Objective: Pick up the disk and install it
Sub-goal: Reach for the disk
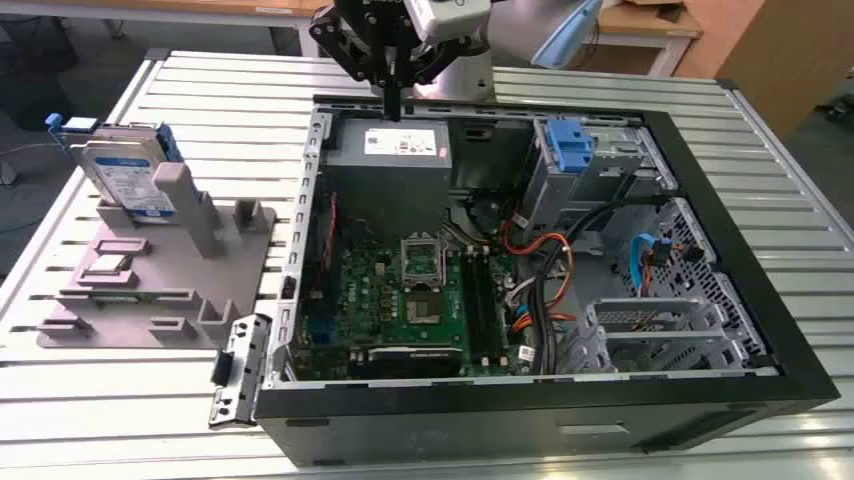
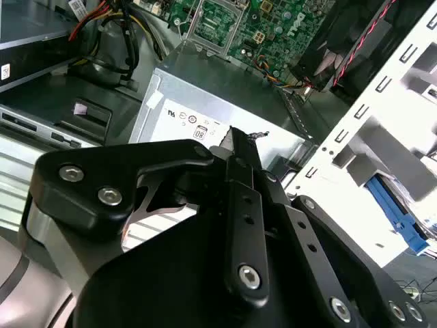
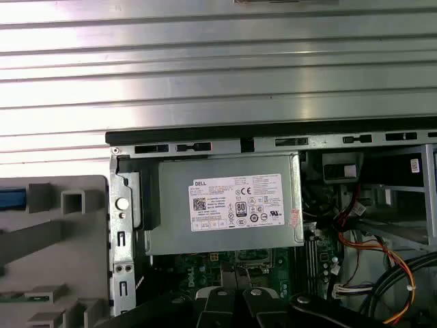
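The disk (image 1: 123, 168), silver with a blue-and-white label and blue rails, stands upright in a grey fixture (image 1: 160, 275) on the exterior view's left, outside the computer case. My gripper (image 1: 394, 110) hangs far from it, over the case's back wall just above the grey power-supply box (image 1: 391, 146). Its dark fingers are pressed together with nothing between them. In the second wrist view the gripper (image 2: 239, 137) points at the power supply's white sticker (image 2: 188, 123). A blue edge of the disk (image 3: 11, 199) shows on the fixture in the first wrist view.
The open black computer case (image 1: 747, 250) lies on a slatted metal table (image 1: 214, 90). Inside are the green motherboard (image 1: 400, 300), cable bundles (image 1: 554, 255) and a blue latch (image 1: 570, 146) on the drive cage. A silver bracket (image 1: 234, 365) lies beside the case.
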Tool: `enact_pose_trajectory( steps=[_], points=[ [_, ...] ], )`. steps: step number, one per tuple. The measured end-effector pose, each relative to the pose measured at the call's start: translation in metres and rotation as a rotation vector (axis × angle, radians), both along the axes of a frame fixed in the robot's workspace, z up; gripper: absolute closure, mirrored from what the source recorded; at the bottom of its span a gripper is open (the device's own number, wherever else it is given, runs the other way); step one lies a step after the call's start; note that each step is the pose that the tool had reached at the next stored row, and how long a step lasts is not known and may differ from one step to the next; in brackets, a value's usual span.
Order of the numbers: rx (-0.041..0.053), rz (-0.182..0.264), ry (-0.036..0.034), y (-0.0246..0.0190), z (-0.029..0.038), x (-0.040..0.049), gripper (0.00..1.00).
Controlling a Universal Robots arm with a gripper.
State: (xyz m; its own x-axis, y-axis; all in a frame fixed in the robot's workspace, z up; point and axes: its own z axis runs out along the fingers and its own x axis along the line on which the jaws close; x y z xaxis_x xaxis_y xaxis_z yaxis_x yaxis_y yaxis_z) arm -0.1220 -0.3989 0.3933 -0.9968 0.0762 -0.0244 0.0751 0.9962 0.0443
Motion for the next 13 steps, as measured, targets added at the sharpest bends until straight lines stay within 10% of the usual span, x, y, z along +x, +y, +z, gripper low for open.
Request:
enact_pose_trajectory(
  steps=[13],
  points=[
    [0.0001, 0.000, -0.0001, 0.0000, 0.0000, -0.0002, 0.89]
  ],
)
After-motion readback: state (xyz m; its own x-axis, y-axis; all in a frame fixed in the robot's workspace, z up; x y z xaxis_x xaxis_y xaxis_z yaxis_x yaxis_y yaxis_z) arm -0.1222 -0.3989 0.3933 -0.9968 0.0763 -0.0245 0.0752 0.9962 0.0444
